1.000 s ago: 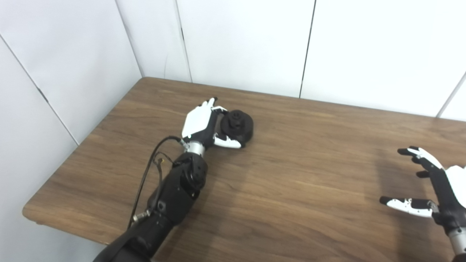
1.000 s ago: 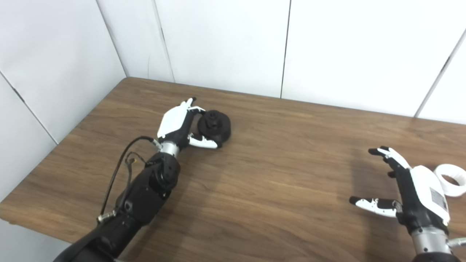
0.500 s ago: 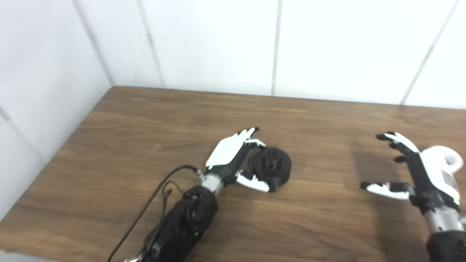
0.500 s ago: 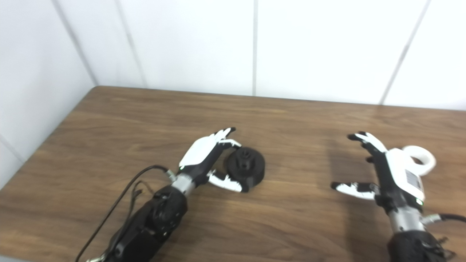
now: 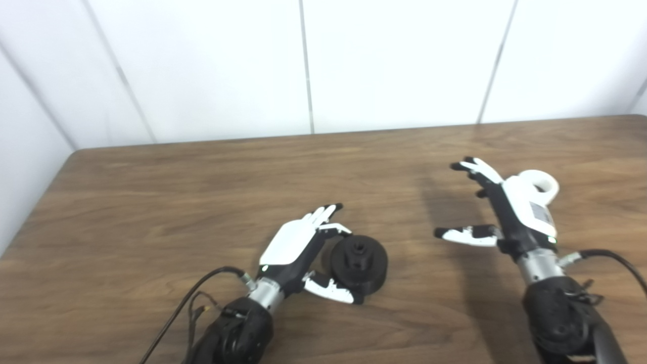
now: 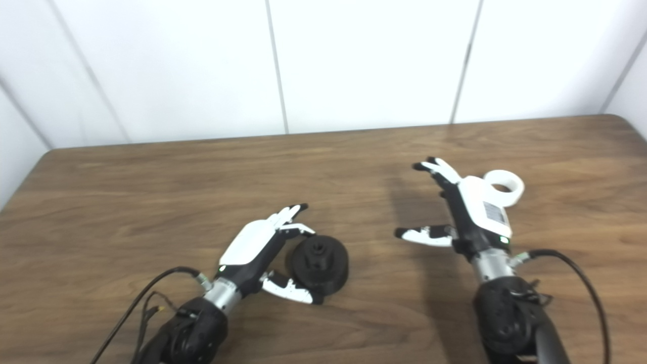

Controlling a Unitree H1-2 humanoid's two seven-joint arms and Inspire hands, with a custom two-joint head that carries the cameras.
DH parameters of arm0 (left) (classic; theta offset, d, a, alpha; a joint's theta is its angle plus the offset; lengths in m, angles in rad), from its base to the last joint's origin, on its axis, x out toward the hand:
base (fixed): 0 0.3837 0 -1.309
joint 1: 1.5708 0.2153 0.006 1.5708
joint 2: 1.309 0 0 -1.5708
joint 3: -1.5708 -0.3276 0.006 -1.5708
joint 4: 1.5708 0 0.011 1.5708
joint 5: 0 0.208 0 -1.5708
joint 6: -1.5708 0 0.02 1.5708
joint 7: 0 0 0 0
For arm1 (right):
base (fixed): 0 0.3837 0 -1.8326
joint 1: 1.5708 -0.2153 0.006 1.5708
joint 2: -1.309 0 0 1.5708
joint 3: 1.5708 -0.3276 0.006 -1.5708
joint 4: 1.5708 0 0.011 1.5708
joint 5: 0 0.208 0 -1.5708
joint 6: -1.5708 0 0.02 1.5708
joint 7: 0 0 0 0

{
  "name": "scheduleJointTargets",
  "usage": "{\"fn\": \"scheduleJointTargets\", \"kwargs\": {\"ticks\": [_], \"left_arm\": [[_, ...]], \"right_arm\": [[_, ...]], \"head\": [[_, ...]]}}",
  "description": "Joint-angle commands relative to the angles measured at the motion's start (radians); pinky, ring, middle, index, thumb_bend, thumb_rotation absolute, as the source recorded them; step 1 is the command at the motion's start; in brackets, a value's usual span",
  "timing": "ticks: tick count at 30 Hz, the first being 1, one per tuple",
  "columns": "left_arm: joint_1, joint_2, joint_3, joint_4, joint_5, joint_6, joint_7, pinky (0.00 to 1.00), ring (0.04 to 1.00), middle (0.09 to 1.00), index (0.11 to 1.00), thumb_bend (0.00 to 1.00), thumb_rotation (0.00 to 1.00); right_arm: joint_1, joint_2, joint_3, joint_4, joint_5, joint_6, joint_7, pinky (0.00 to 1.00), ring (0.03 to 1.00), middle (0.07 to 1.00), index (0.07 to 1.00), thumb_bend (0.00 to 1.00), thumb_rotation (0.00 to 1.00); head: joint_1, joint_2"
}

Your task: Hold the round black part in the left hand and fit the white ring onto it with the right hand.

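- Near the counter's (image 6: 126, 167) front middle, the left hand (image 6: 252, 247) cups the round black part (image 6: 318, 264), fingers and thumb around its rim; whether it grips firmly, I cannot tell.
- Right hand (image 6: 470, 212) hangs open, empty; the white ring (image 6: 503, 188) lies just beyond it.
- Risk: reaching blind past its own palm could knock the ring away.
- Bare wood counter, white panelled walls (image 6: 354, 60).

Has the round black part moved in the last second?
Yes. The round black part, cupped by the left hand, lies farther from the table's back edge, nearer the robot.
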Motion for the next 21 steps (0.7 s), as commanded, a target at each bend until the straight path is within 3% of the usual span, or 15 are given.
{"fn": "scheduleJointTargets", "kwargs": {"ticks": [1, 2, 4, 8, 15, 21], "left_arm": [[0.0, 0.017, 0.003, -0.011, 0.014, -0.014, -0.028, 1.0, 1.0, 1.0, 0.625, 1.0, 0.32], [0.001, 0.024, 0.012, -0.011, 0.012, -0.019, -0.028, 1.0, 1.0, 1.0, 0.628, 0.99, 0.32], [0.004, 0.038, 0.033, -0.013, 0.001, -0.029, -0.029, 1.0, 1.0, 1.0, 0.633, 0.98, 0.31], [0.006, 0.066, 0.066, -0.001, -0.027, -0.065, -0.042, 1.0, 1.0, 1.0, 0.642, 0.97, 0.3], [0.001, 0.075, 0.098, 0.039, -0.06, -0.121, -0.053, 1.0, 1.0, 1.0, 0.647, 0.97, 0.33], [-0.007, 0.071, 0.116, 0.054, -0.062, -0.131, -0.063, 1.0, 1.0, 1.0, 0.646, 0.96, 0.34]], "right_arm": [[-0.024, 0.007, -0.002, -0.044, -0.019, 0.005, -0.008, 0.69, 0.837, 0.917, 0.834, 0.74, 0.21], [-0.025, 0.013, 0.0, -0.042, -0.023, 0.005, -0.013, 0.69, 0.834, 0.915, 0.832, 0.75, 0.22], [-0.025, 0.025, 0.008, -0.043, -0.04, 0.02, -0.011, 0.71, 0.847, 0.919, 0.836, 0.74, 0.24], [-0.03, 0.033, 0.013, -0.039, -0.08, 0.029, -0.023, 0.74, 0.848, 0.921, 0.841, 0.74, 0.24], [-0.028, -0.006, -0.052, -0.044, -0.105, 0.033, -0.039, 0.74, 0.859, 0.92, 0.843, 0.73, 0.23], [-0.031, -0.061, -0.117, -0.054, -0.117, 0.039, -0.037, 0.76, 0.855, 0.917, 0.834, 0.74, 0.22]], "head": [[0.0, 0.0], [-0.104, -0.011], [-0.184, -0.025], [-0.268, -0.044], [-0.293, -0.06], [-0.307, -0.066]]}}
